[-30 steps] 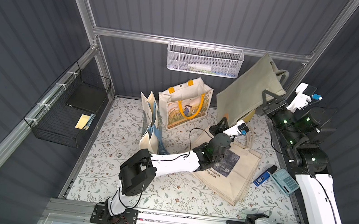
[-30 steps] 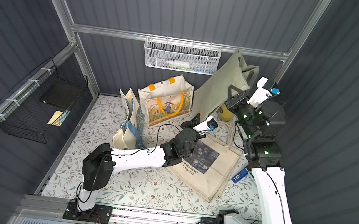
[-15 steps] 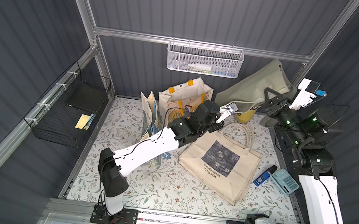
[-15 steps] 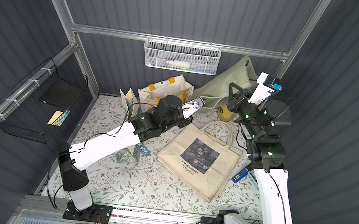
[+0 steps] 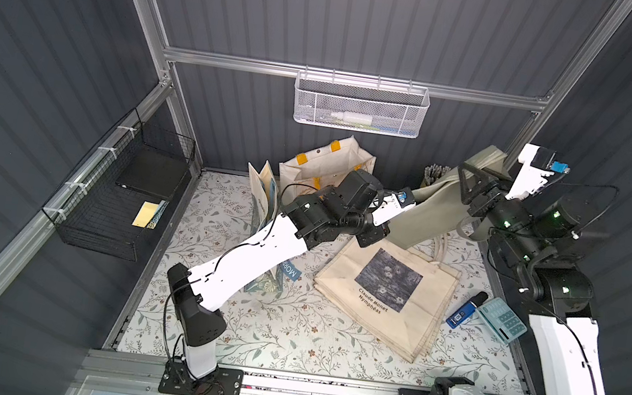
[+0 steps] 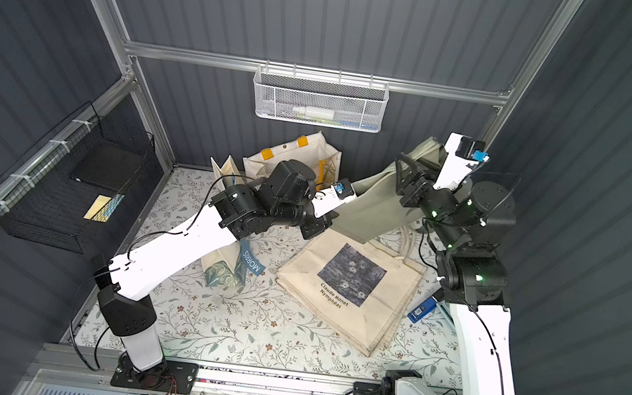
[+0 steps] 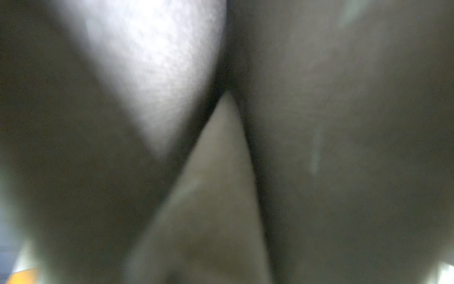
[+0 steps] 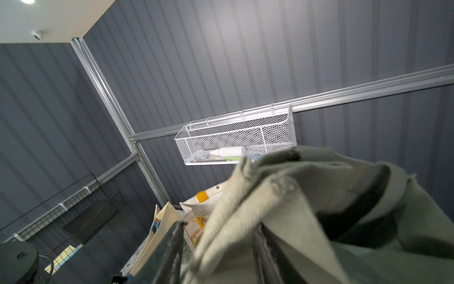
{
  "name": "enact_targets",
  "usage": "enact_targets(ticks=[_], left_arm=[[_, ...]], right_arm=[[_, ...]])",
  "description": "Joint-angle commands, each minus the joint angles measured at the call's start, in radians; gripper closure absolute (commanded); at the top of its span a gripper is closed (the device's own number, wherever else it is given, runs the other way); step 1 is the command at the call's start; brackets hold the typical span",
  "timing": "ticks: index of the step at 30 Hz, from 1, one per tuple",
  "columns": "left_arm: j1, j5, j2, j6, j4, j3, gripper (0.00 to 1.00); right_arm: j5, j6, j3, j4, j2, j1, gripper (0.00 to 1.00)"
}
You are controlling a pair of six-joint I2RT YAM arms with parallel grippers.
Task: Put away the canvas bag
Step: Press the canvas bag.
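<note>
Since a second ago the left gripper (image 5: 409,206) has turned while keeping hold of the low corner of the green bag (image 5: 435,217), and the right gripper (image 5: 473,183) has parted its jaws. The left gripper is clamped on that corner, and cloth fills its wrist view. The right gripper, higher and beyond the tote's far right corner, stands partly open with the bag's top hem draped loosely between its fingers. The bag has sagged into a slant above the tote's far edge. Lifting looks done. Stowing remains, as the bag rests nowhere yet.
</note>
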Motion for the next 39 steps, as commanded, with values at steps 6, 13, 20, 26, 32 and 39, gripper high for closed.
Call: enact_targets(ticks=[6,13,20,26,32,39], left_arm=[[0.056,0.106,-0.085,-0.074,0.024,0.049,1.00],[0.048,-0.142,-0.094,-0.057,0.134,-0.015,1.00],[0.048,-0.177,-0.096,-0.147,0.244,-0.101,1.00],[0.039,-0.306,-0.049,-0.197,0.219,-0.069,1.00],[0.017,-0.350,-0.015,-0.228,0.240,-0.048,1.00],[0.003,-0.391,0.026,-0.244,0.223,0.011,1.00]], right_arm=[[0.090,-0.118,-0.060,-0.051,-0.046,-0.034,0.51],[-0.026,0.054,-0.060,-0.045,-0.009,-0.054,0.49],[-0.002,0.202,-0.027,-0.055,-0.009,-0.091,0.43],[0.005,0.256,0.042,-0.096,-0.021,-0.145,0.43],[-0.066,0.280,0.029,-0.131,-0.070,-0.146,0.42],[-0.157,0.389,-0.086,-0.109,-0.143,-0.146,0.40]])
